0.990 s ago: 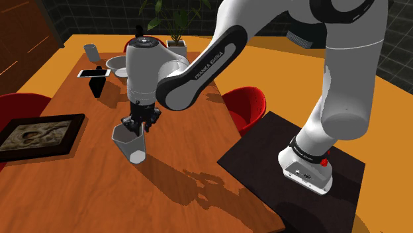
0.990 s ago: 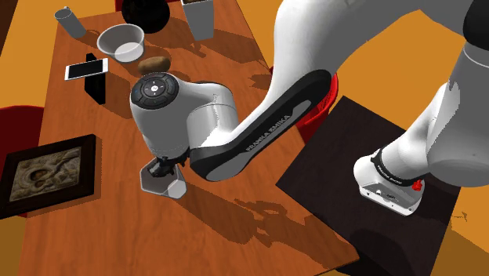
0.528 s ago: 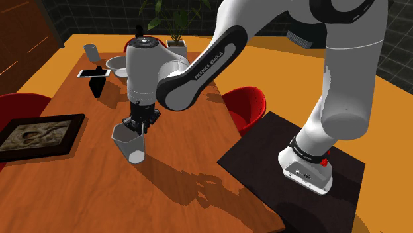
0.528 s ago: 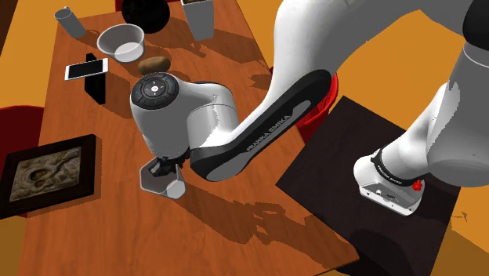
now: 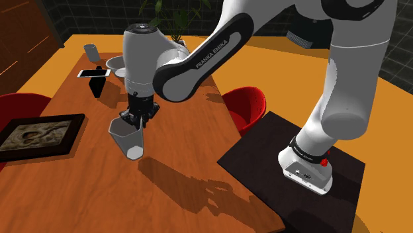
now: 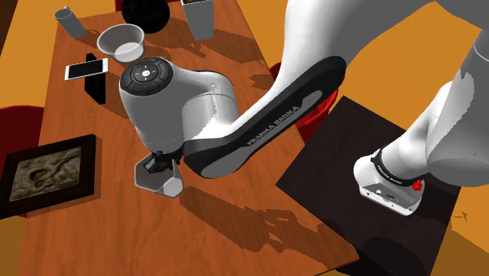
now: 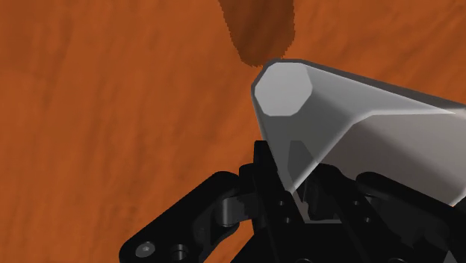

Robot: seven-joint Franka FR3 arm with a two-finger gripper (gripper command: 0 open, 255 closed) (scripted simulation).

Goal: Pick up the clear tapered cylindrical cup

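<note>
The cup (image 5: pixel 128 138) is a pale grey, faceted, tapered beaker, and it hangs tilted just above the brown wooden table (image 5: pixel 179 192). My black gripper (image 5: pixel 137 119) comes down onto its rim from above and is shut on the cup's wall. In the second exterior view the cup (image 6: pixel 161 179) pokes out below the white wrist, with the gripper (image 6: pixel 159 163) at its rim. The wrist view has the cup (image 7: pixel 351 112) clasped between the fingers (image 7: pixel 269 187), its closed base pointing away from the gripper (image 7: pixel 299 202). The cup's shadow falls apart from it on the wood.
A framed picture (image 5: pixel 36 136) lies near the table's edge on the shoulder view's left. Further back are a black box (image 5: pixel 98 83), a phone (image 5: pixel 89 73), a white bowl (image 5: pixel 118 64) and a small grey cup (image 5: pixel 91 51). A red chair (image 5: pixel 246 106) stands beside the table.
The wrist has risen and shifted a little to the shoulder view's left. The cup has gone up with it, off the table.
</note>
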